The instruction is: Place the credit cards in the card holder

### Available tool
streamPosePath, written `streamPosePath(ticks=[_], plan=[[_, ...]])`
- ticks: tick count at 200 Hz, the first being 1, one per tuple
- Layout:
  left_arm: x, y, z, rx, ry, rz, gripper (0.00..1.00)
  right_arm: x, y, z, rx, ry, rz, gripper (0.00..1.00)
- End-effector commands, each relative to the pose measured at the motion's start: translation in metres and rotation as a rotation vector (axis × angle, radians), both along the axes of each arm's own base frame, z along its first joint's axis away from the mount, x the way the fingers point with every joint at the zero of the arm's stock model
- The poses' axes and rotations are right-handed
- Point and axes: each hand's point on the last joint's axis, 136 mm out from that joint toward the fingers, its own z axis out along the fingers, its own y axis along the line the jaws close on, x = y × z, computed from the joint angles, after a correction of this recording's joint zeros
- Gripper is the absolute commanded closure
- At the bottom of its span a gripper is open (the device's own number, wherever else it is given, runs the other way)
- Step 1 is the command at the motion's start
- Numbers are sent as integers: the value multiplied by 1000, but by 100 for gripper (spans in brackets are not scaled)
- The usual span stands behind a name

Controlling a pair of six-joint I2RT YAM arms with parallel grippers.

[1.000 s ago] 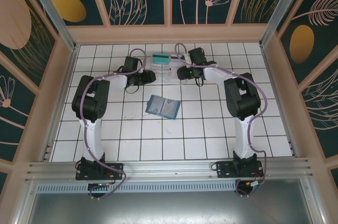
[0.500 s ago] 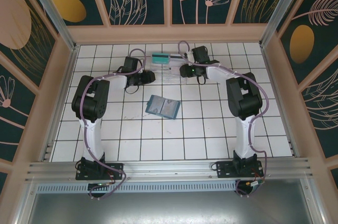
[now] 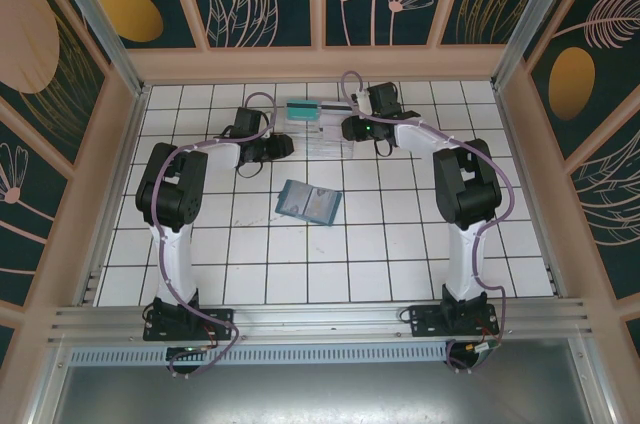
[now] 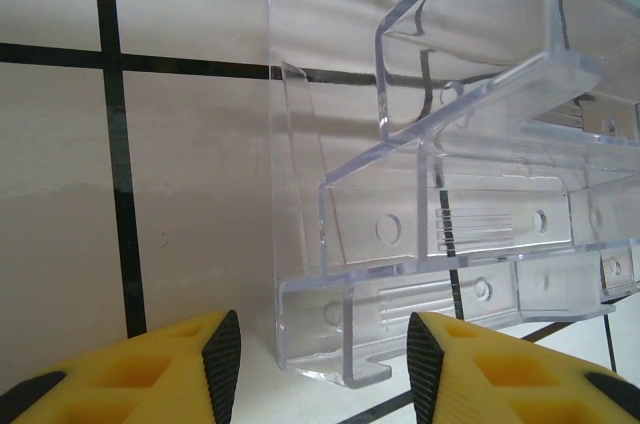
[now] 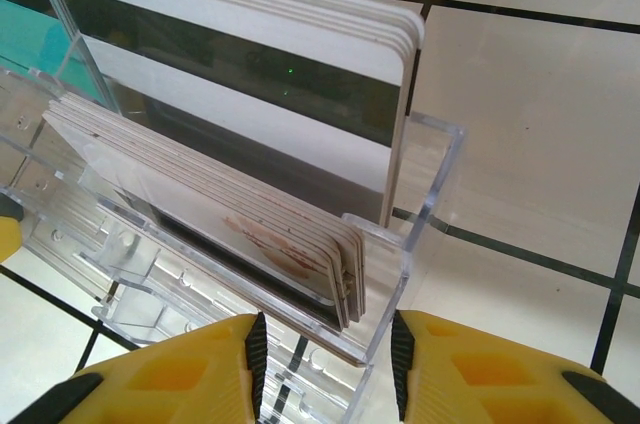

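Credit cards (image 5: 240, 74) stand just beyond right hand (image 5: 327, 349).

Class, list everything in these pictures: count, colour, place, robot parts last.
card holder: one, blue-grey, open, mid-table.
clear tray: one, transparent, far middle of table, between the grippers.
credit cards: two stacks, whitish with dark stripe, upright in the tray.
teal cards: count unclear, at the tray's far end.
table: one, white tiles, dark lines.
left gripper: one, yellow fingers, open, at the tray's corner.
right gripper: one, yellow fingers, open, facing the card stacks.
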Motion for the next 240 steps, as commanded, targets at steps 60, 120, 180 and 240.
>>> streamPosePath(ticks=[60,120,180,240], plan=[[-5,-7,-19,14,62,-43,51,-16,10,61,-12,-73,200,54],[-2,-8,-16,4,59,-44,51,-22,23,50,-45,47,366,55],[-4,-8,-19,7,67,-45,51,-19,31,27,-55,108,408,57],[-3,-9,-18,4,65,-46,51,-6,25,23,-101,73,366,57]])
